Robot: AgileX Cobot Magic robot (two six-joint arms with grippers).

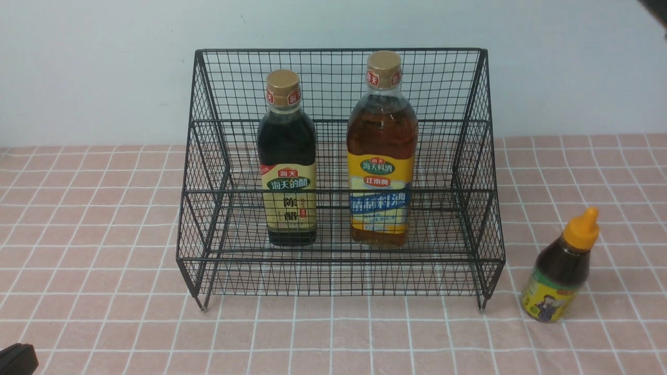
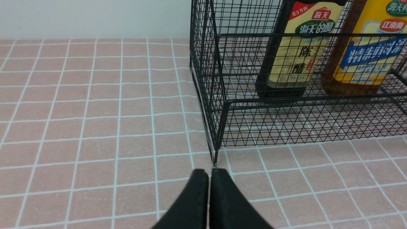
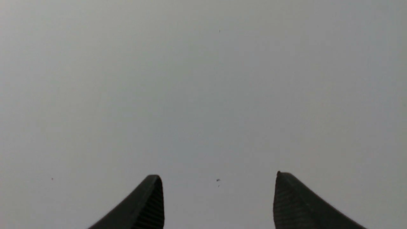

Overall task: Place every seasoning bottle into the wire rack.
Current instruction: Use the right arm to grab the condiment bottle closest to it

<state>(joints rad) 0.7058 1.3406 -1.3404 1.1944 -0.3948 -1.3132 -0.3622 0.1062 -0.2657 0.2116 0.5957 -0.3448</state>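
2 of the 3 seasoning bottles stand upright inside the large black wire-mesh rack. The rack is stepped in tiers with a tall back and sloping sides. It sits on short legs on a table covered in pink tiles with white grid lines, in front of a plain pale wall.

Left of the rack's centre is the dark vinegar bottle with a gold cap and beige label. To its right, close by but not touching, is the taller amber bottle with a gold cap and a yellow-and-blue label. Both rest on the same mesh tier behind a low front rail, with their labels facing forward.

The 3rd bottle, a small dark one with an orange nozzle cap and a yellow-green label, stands on the table outside the rack, near its front right corner. It appears to lean slightly to the right in the front view.

The black left gripper is well above the table, near the rack's front left leg. Its 2 fingers are pressed together with nothing between them.

The right gripper has its 2 black ribbed fingers spread wide apart and empty. Its wrist view shows only a plain grey surface beyond them, so its place over the table cannot be told.
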